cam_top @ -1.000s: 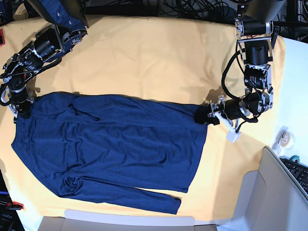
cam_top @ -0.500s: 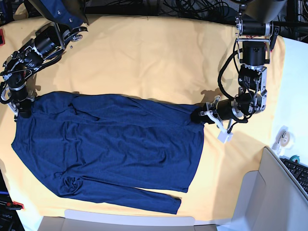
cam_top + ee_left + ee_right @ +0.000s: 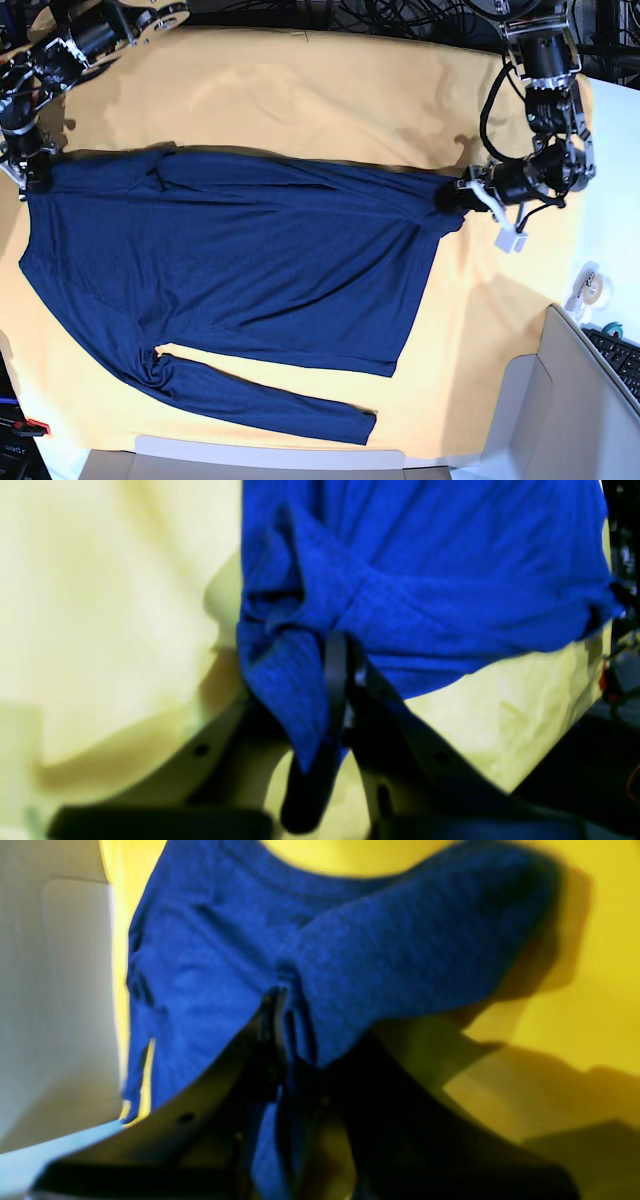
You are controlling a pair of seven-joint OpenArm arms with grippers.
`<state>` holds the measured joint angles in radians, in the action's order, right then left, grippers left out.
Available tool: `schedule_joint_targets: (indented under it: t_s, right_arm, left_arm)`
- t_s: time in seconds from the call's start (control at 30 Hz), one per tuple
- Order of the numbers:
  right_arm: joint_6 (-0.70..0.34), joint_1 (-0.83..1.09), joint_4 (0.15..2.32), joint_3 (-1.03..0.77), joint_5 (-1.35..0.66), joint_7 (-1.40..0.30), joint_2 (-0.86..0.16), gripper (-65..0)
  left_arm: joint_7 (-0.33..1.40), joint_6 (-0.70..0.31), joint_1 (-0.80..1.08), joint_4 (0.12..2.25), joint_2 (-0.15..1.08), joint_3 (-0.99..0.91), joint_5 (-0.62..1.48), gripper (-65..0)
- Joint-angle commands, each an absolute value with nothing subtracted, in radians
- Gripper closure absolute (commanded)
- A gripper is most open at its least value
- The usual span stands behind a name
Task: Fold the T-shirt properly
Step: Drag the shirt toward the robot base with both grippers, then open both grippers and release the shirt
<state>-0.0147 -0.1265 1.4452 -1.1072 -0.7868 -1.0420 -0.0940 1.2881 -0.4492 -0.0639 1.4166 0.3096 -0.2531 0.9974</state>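
Fingers first: over at the far left of the base view, the right gripper (image 3: pixel 28 172) has its fingers (image 3: pixel 280 1040) clenched on a bunched corner of the large dark navy-blue long-sleeved T-shirt of thin knit fabric (image 3: pixel 230 270), and you can see the cloth puckering right into the pinch in the right wrist view. Moving across, the shirt lies spread over the big yellow-orange cloth (image 3: pixel 300 100) that covers the counter, its top edge pulled into a fairly straight line between the two arms. One long sleeve (image 3: pixel 260 405) trails off along the lower edge, with a small crumple where it joins the body. Plain fabric, no print, a few diagonal creases across the chest.

On the right, the left gripper (image 3: pixel 452 196) is clamped on the opposite corner, a fold of blue fabric drooping over its fingers (image 3: pixel 336 680).

This looks light, soft and floppy stuff: it will sag and wrinkle wherever it is unsupported. Corners and hems, gripped as now, seem the sound places to hold, keeping gentle tension between both arms.
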Motion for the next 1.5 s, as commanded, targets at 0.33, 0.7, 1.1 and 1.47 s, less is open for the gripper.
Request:
schedule_joint_targets:
  t_s: [0.33,0.7,1.1,1.47]
  right_arm:
    - [-0.021,0.154,1.643,-1.119,-0.96,-1.004,-0.111,0.0]
    - [-0.021,0.358,1.661,-1.121,-1.133,-1.004,-0.111,0.0]
    - [-0.021,0.383,1.656,-1.112,-1.139,-1.004,-0.11,0.0]
    - [-0.021,0.409,1.653,-1.112,-1.142,-1.009,-0.108,-6.7]
  left_arm:
    - [1.368,-0.452,0.191,1.728,0.321,-0.435,0.998,-0.3]
    - [1.357,-0.456,0.372,1.794,0.285,-0.437,0.998,-0.3]
    - [1.283,-0.456,0.456,1.794,0.278,-0.432,0.998,-0.2]
    - [1.287,-0.456,0.456,1.794,0.278,-0.433,0.998,-11.2]
